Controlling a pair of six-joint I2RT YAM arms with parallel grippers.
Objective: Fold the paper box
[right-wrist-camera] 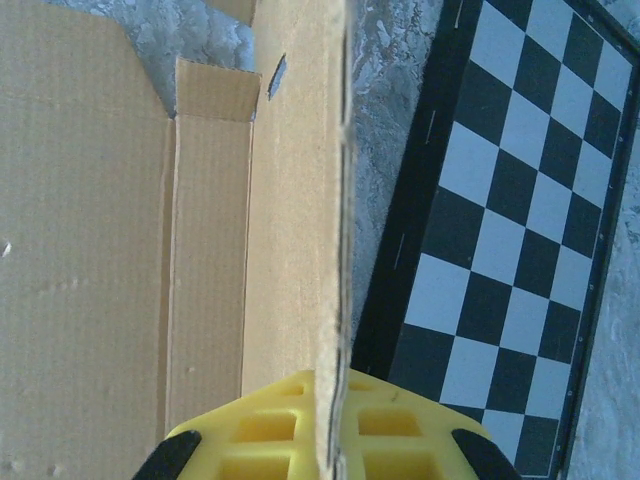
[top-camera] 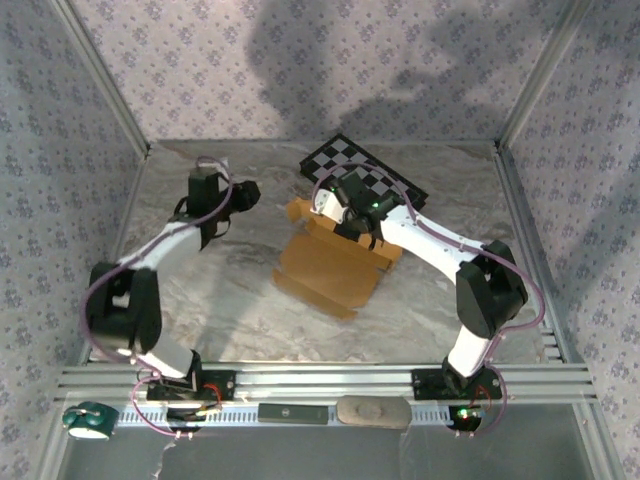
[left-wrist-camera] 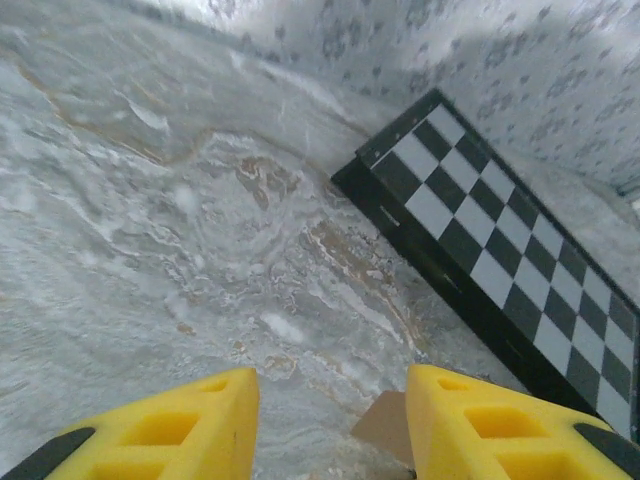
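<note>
The paper box (top-camera: 330, 265) is a tan cardboard sheet, partly folded, lying mid-table with flaps raised at its far side. My right gripper (top-camera: 350, 215) reaches over its far edge. In the right wrist view the yellow fingers (right-wrist-camera: 250, 430) are shut on a raised wall of the paper box (right-wrist-camera: 100, 250), whose thin edge runs up between them at the right gripper (right-wrist-camera: 330, 400). My left gripper (top-camera: 245, 195) hovers left of the box, apart from it. In the left wrist view the left gripper (left-wrist-camera: 333, 420) is open over bare table, with a tan cardboard corner (left-wrist-camera: 385, 428) beside its right finger.
A black-and-white checkered board (top-camera: 365, 180) lies just behind the box, close to the raised wall (right-wrist-camera: 500, 250) and ahead of the left gripper (left-wrist-camera: 500, 260). Patterned walls close in the table on three sides. Marbled table surface (top-camera: 220, 290) lies left of the box.
</note>
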